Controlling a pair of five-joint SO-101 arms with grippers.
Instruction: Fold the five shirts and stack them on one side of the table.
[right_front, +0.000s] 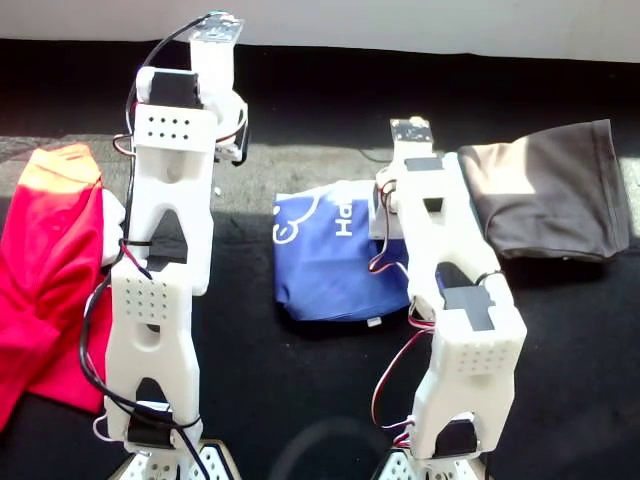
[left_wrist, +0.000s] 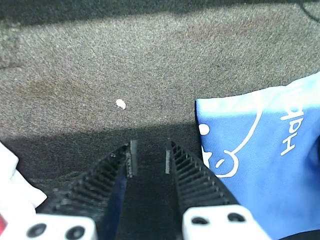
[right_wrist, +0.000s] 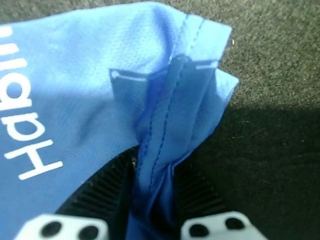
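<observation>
A folded blue shirt (right_front: 325, 260) with white print lies in the middle of the black table. My right gripper (right_wrist: 152, 167) is shut on a bunched hem of this blue shirt (right_wrist: 75, 100), at its edge nearest the brown shirt. My left gripper (left_wrist: 149, 150) hovers open over bare table with nothing between its fingers, and the blue shirt (left_wrist: 265, 150) lies just beside it. A crumpled red shirt (right_front: 50, 270) lies at the left edge. A dark brown shirt (right_front: 550, 200) lies flat at the far right.
A piece of white cloth (left_wrist: 10, 187) shows beside the left gripper, next to the red shirt. A small white speck (left_wrist: 120, 104) sits on the black table (right_front: 300, 150). The left white arm stands over the table's left part, the right one right of the middle.
</observation>
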